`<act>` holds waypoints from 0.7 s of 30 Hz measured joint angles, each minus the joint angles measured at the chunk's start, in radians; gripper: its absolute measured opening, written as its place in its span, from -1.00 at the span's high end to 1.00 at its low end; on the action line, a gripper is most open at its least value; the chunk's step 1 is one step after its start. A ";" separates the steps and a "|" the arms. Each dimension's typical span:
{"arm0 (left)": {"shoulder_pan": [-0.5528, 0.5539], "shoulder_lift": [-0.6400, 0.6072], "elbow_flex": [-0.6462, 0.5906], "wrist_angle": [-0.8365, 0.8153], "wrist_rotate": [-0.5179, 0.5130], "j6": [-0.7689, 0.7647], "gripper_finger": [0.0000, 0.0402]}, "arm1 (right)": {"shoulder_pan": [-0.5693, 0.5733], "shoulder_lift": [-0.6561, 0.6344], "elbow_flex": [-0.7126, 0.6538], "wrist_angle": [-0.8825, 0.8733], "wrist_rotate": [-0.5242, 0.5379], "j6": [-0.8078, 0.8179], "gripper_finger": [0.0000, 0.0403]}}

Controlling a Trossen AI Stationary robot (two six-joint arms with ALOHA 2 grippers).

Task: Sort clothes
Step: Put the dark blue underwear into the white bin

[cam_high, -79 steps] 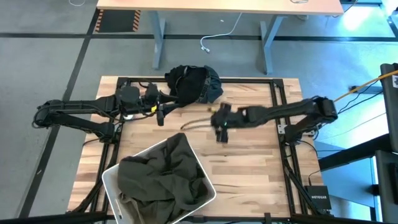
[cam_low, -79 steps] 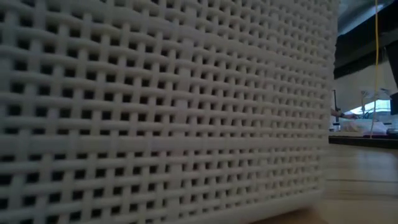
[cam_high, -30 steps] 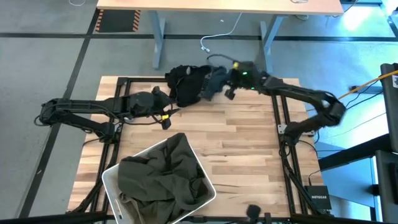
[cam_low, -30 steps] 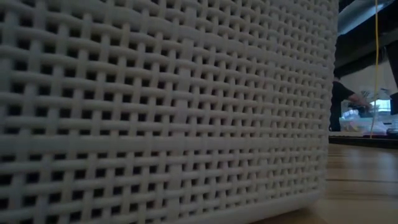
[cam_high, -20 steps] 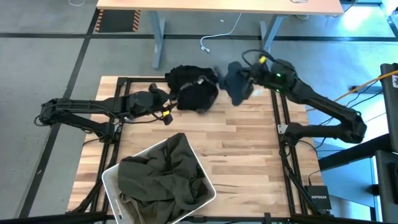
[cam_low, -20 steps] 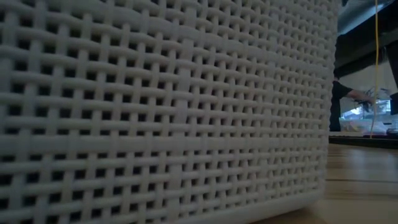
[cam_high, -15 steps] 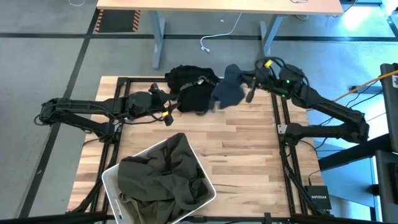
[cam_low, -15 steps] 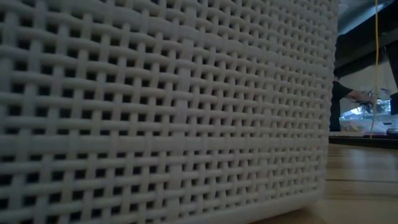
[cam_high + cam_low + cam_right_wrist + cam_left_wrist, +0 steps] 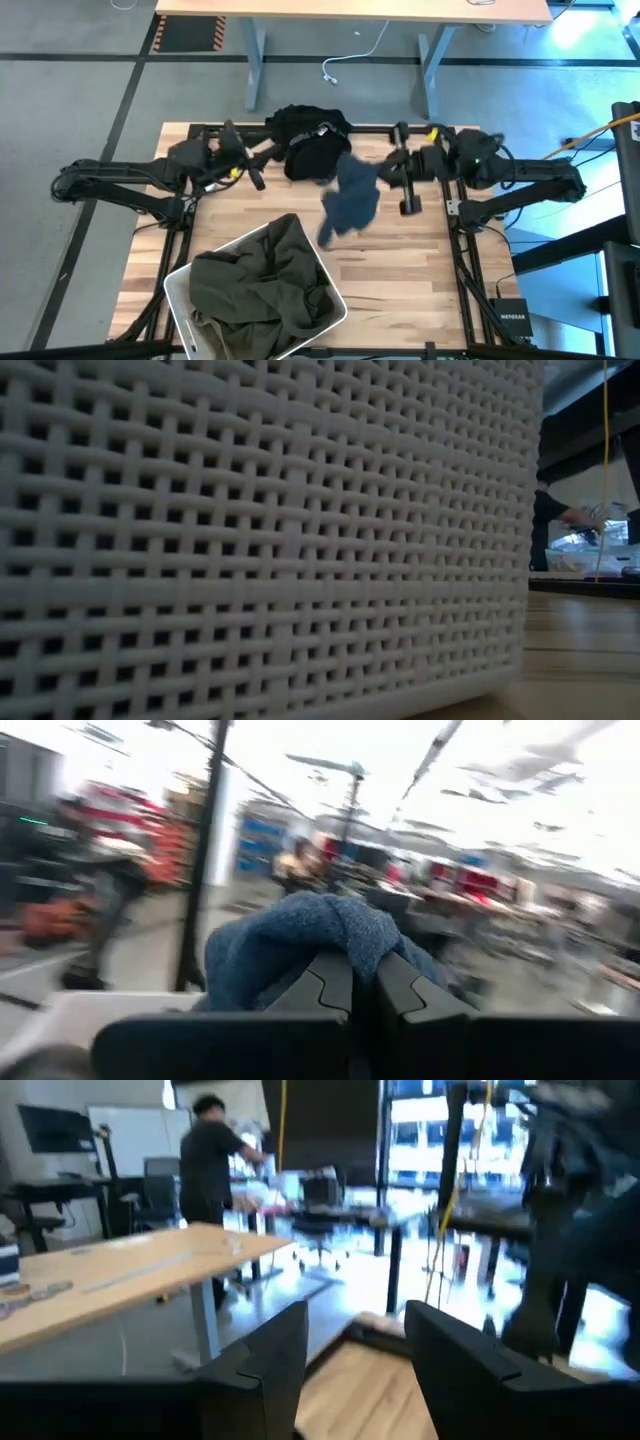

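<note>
A blue-grey garment [image 9: 349, 196] hangs over the middle of the table from my right gripper [image 9: 379, 171], which is shut on it and reaches in from the table's right. In the right wrist view the blue-grey garment [image 9: 300, 945] bulges over the fingertips. A heap of black clothes [image 9: 311, 140] lies at the table's far edge. An olive garment [image 9: 262, 285] fills the white bin [image 9: 176, 292] at the near left. My left gripper [image 9: 261, 166] stands open left of the black heap; in the left wrist view my left gripper [image 9: 355, 1365] has nothing between its fingers. My right gripper pinches a bunched fold of the blue-grey garment [image 9: 335, 935] between its two fingers [image 9: 325, 985]. The fingers lie about level and point toward the table's left. The cloth hangs slack below and beyond them; whether its lower end [image 9: 327, 234] touches the table I cannot tell.
The bin's woven white wall [image 9: 260, 540] fills most of the low view. Bare wooden tabletop [image 9: 400, 270] lies to the right of the bin. A black frame [image 9: 445, 160] runs along the table's edges. A person [image 9: 212, 1155] stands in the room beyond.
My right gripper, shut on the blue-grey garment, has pulled it off the black heap at the far edge, swung it up and to the right, then carried it toward the table's middle, where it hangs. My left arm has drawn back a little toward the table's left edge.
</note>
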 joint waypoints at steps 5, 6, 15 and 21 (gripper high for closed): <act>0.000 -0.037 0.000 0.104 -0.003 0.027 0.18 | 0.107 0.147 0.111 0.044 -0.065 0.000 0.96; 0.000 -0.046 0.001 0.134 -0.003 0.033 0.18 | 0.123 0.182 0.143 0.045 -0.076 0.000 0.96; 0.000 -0.062 0.002 0.220 -0.001 0.055 0.18 | 0.195 0.462 0.322 0.036 -0.090 -0.031 0.85; -0.023 -0.062 0.002 0.151 0.004 0.037 0.18 | 0.193 0.567 0.361 -0.041 -0.090 0.072 0.63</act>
